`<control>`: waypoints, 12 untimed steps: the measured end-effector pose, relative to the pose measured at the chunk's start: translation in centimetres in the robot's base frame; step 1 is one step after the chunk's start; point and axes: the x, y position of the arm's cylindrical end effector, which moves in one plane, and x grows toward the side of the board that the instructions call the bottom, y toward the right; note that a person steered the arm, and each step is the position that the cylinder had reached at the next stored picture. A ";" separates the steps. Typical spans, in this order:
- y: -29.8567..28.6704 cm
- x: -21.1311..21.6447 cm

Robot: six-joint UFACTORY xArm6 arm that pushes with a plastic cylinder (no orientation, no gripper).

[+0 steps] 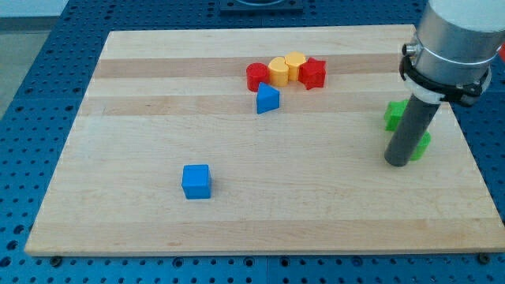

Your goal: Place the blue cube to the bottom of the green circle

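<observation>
The blue cube (pixel 196 181) sits on the wooden board (pixel 158 95) at the lower left of centre. Two green blocks are at the view's right, both partly hidden by the rod: one (pixel 394 114) higher up and one (pixel 421 146) lower down. The lower one is the circle. My tip (pixel 397 162) rests on the board just left of and in front of the lower green block, touching or nearly touching it, far to the right of the blue cube.
A blue triangular block (pixel 267 99) lies at upper centre. Just above it a cluster: a red round block (pixel 256 76), two yellow blocks (pixel 278 71) (pixel 295 63) and a red star-like block (pixel 312 73). The board's right edge (pixel 473 158) is close to the tip.
</observation>
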 end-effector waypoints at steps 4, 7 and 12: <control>-9.5 0.2; -27.6 -2.9; -31.6 3.6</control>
